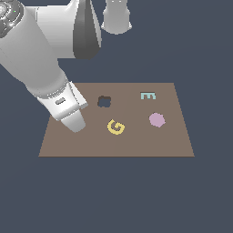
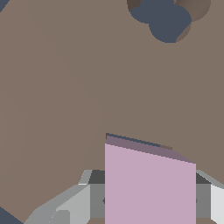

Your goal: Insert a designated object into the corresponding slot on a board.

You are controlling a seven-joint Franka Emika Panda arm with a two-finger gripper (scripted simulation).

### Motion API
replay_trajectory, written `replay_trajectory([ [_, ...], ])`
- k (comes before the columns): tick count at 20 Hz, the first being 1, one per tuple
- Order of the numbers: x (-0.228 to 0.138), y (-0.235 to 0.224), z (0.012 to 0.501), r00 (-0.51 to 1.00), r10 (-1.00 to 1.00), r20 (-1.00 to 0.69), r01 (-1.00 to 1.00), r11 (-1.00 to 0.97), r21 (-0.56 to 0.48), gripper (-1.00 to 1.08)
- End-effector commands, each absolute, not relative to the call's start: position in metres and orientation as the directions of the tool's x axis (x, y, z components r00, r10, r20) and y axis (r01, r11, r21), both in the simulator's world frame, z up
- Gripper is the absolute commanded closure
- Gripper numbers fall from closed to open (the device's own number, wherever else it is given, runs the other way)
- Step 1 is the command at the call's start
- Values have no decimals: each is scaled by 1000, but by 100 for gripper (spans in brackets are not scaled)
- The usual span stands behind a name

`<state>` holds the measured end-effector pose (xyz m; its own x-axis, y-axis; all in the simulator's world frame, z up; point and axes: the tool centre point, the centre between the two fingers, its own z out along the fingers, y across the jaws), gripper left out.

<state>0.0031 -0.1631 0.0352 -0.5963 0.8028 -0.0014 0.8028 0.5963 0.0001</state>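
In the exterior view, the gripper (image 1: pixel 75 124) is standing low over the board (image 1: pixel 173 141), near its left edge, covering the slot. In the wrist view, the jaws are pinching the block (image 2: pixel 150 186), its far edge touching a dark sliver, probably the slot. Insertion seems underway; next, pressing straight down.

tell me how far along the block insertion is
Done: the lilac-pink block is picked up, sitting between the gripper fingers. In hand: the arm is low over the board, and a thin dark edge at the block's far side may be the slot. Left: whether it is seated cannot be told; release remains.
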Motion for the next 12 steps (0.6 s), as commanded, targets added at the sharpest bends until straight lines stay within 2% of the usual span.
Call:
replay_trajectory([
  [1,3,-163,31,-598,801,-1,801,598,0,108],
  [2,3,-163,30,-598,801,-1,801,598,0,108],
  [3,3,-163,30,-598,801,-1,801,598,0,-92],
  [12,3,-163,30,-598,801,-1,801,598,0,-92],
])
